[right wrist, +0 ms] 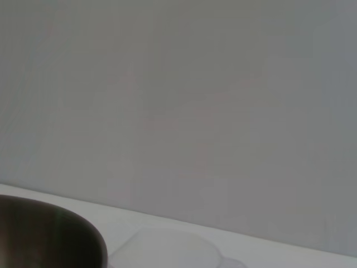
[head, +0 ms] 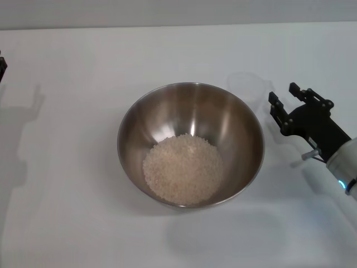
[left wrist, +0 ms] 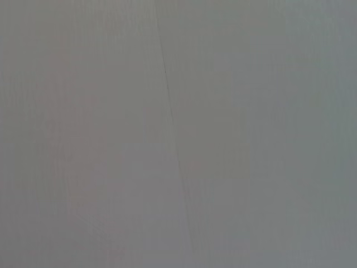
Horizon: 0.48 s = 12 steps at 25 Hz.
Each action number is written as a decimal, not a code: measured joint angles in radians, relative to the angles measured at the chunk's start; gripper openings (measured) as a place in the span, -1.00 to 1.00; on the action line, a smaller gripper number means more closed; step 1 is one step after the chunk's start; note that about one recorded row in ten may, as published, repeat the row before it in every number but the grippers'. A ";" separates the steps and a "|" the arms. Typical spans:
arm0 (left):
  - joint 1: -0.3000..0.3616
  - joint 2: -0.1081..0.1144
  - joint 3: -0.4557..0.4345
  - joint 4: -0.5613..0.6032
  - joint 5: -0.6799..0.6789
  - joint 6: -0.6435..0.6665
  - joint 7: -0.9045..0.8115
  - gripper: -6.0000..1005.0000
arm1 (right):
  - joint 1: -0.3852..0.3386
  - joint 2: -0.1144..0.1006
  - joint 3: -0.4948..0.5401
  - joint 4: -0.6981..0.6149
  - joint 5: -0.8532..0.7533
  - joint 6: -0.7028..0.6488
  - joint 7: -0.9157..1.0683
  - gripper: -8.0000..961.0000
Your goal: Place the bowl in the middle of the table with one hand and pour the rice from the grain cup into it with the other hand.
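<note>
So the bowl [head: 191, 144] sits pretty much dead center on the white worktop [head: 67, 184], with the rice [head: 183, 168] heaped in the bottom, a bit toward the near-left side of the inside. The steel wall above the rice is bare all the way up to the rim.

The grain cup [head: 246, 87] is standing upright on the worktop just past the bowl's far-right rim, close to it; I can't tell whether they touch. It looks see-through and hard to make out against the white. In the right wrist view the cup's rim [right wrist: 167, 248] shows right beside the bowl's edge [right wrist: 50, 237].

The right end effector [head: 290, 98] hangs off to the right of the bowl, just beside the cup, its two black fingers spread apart with nothing between them. The left end effector [head: 2, 66] is only a sliver at the far left edge, well away from everything, and I can't tell how its fingers stand.

Lots of bare worktop on the left and in front of the bowl; the back edge runs along the top of the head view.
</note>
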 joint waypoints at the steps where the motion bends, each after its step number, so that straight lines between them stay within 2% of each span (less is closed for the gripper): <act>1: 0.000 0.000 0.000 0.000 0.000 0.000 0.000 0.63 | 0.000 0.000 0.000 0.000 0.000 0.000 0.000 0.02; 6: -0.002 0.000 -0.001 0.001 0.000 0.000 0.000 0.63 | -0.044 0.000 0.006 0.002 0.001 -0.067 0.000 0.07; 12: -0.001 0.000 -0.006 0.003 0.000 -0.003 0.000 0.63 | -0.129 0.000 0.043 0.002 0.011 -0.251 0.010 0.13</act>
